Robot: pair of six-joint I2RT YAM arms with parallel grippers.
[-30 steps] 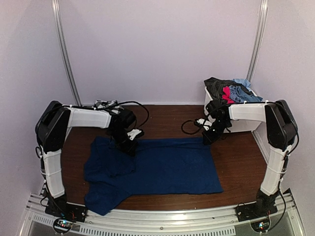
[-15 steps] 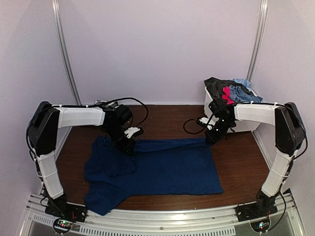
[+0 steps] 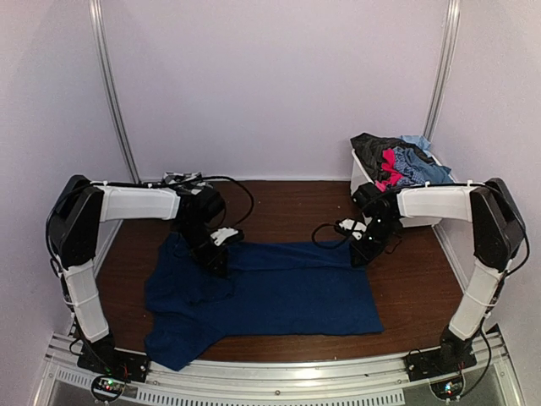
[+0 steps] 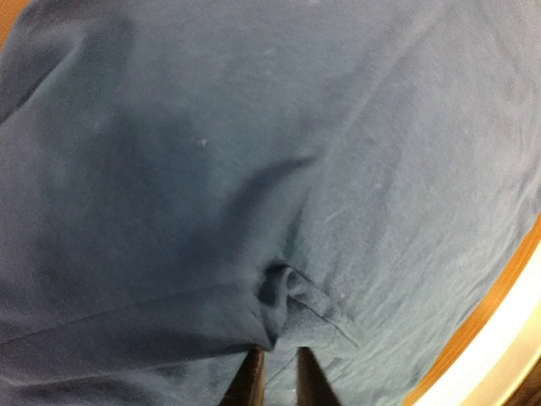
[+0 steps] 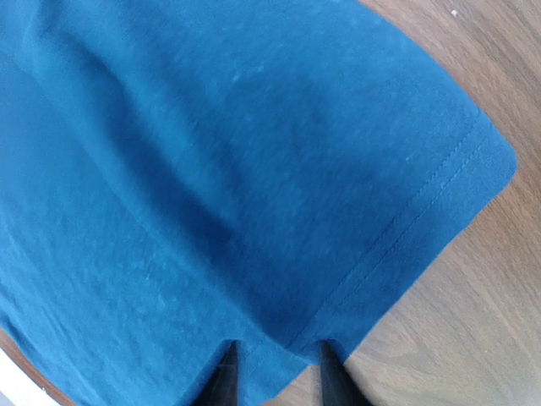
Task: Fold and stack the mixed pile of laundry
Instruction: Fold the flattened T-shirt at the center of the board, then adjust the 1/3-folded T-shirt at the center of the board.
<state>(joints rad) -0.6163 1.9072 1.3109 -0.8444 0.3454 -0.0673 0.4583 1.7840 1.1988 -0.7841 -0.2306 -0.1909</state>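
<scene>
A long navy blue garment (image 3: 279,288) lies spread across the brown table, with its left part bunched and hanging toward the near edge. My left gripper (image 3: 218,254) rests on its far left edge. In the left wrist view the fingertips (image 4: 279,372) stand slightly apart over the cloth (image 4: 254,169), just short of a small raised pucker (image 4: 283,292). My right gripper (image 3: 362,254) sits at the far right corner. Its jaws (image 5: 275,368) are open astride the hemmed edge (image 5: 211,169). The rest of the laundry pile (image 3: 397,156) fills the white bin.
The white bin (image 3: 357,173) stands at the back right corner against the wall. A black cable (image 3: 325,224) loops over the table (image 3: 296,207) behind the right gripper. Bare wood (image 5: 473,321) shows right of the garment corner.
Both grippers are still at the garment's far edge and their jaws have parted. The far edge now lies flatter on the table.
</scene>
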